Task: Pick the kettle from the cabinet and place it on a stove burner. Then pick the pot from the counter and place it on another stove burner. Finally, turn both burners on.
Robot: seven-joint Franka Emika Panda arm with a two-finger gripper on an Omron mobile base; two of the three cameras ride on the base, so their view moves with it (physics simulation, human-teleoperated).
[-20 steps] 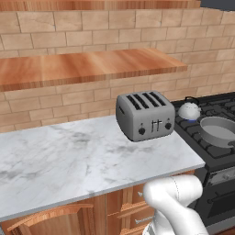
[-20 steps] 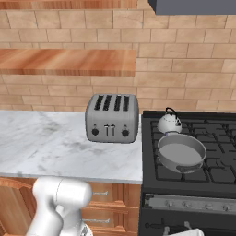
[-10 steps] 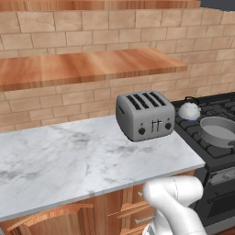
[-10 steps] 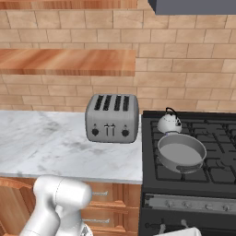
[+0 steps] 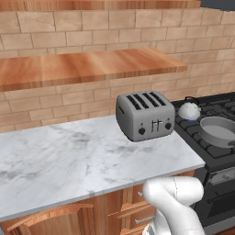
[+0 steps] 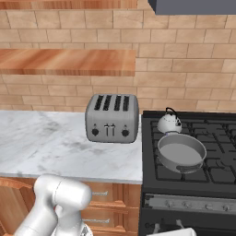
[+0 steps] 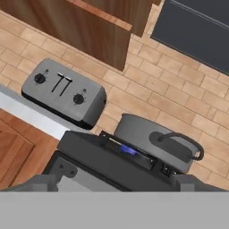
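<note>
Tool (image 7: pixel 114 179): jaws apart, empty, low before the stove front. Pot (image 7: pixel 154 139) and blue flame lie above and ahead; second burner's knob not discernible.

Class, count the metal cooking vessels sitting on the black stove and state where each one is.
2. The kettle sits on a rear burner at the stove's left side, nearest the toaster; the pot sits directly in front of it. None seem hidden.

Home kitchen: marble counter (image 5: pixel 69 156), toaster (image 5: pixel 144 116), gas stove (image 6: pixel 193 161), brick wall (image 6: pixel 184 69).
</note>
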